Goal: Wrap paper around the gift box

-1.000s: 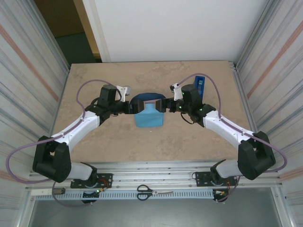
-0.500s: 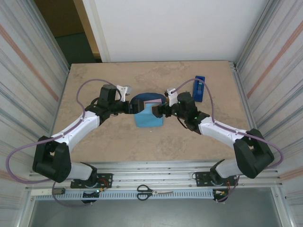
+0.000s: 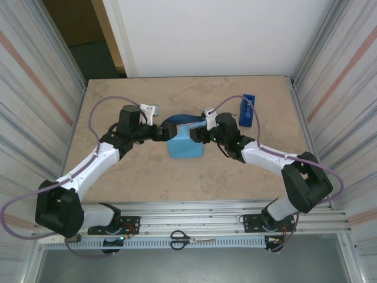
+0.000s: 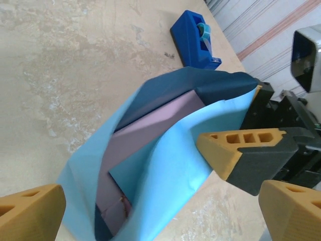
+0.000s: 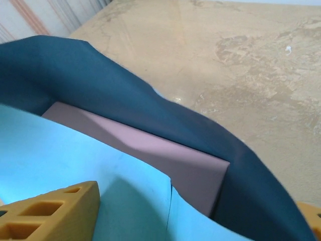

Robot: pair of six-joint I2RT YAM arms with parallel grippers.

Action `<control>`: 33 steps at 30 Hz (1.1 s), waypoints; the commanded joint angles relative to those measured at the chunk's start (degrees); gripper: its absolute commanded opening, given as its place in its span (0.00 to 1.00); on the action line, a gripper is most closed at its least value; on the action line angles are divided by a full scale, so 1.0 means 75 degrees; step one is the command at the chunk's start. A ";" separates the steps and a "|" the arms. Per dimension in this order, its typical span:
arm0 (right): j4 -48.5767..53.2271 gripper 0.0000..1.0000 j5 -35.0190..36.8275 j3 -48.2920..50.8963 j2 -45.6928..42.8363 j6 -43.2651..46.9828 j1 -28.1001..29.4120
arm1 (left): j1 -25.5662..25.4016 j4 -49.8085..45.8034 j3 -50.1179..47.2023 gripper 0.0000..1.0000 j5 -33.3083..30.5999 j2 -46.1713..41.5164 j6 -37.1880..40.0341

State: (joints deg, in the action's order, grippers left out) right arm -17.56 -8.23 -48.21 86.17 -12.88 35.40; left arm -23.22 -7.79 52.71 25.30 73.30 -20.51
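gift box [image 4: 150, 131]: one, sitting left of the tape dispenser [image 3: 247, 111], its mauve top showing inside the paper [image 3: 185, 146].
paper: one sheet, curling around the box, with a navy flap arching over it and a sky-blue flap draping its near side.
left gripper [image 3: 163, 133]: one, hovering beyond the box from the dispenser, jaws spread wide, grasping nothing.
right gripper [image 3: 198, 134]: one, reaching in between dispenser and box, fingers parted, straddling the paper's raised edge.
tape dispenser: one, royal blue.
scissors [image 3: 191, 239]: one pair, lying well nearer the arm bases than the dispenser.
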 commanded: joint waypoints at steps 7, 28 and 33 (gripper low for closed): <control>0.0773 0.54 0.0543 -0.0007 0.0153 -0.0372 0.0207 | -0.0691 -0.0599 0.0332 0.99 -0.1588 0.0436 0.0119; 0.1469 0.63 0.1096 -0.0335 -0.0438 -0.0412 0.0344 | -0.1424 -0.0941 0.0602 0.76 -0.4022 0.1455 -0.0665; 0.1348 0.62 0.1469 -0.0205 -0.0824 -0.0164 0.0332 | -0.1458 -0.1012 0.0636 0.75 -0.4191 0.1418 -0.0569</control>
State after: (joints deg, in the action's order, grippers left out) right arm -8.64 -0.03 -50.00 82.61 -15.81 37.65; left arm -33.89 -11.51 58.35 -1.87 83.81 -25.50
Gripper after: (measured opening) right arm 0.623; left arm 0.752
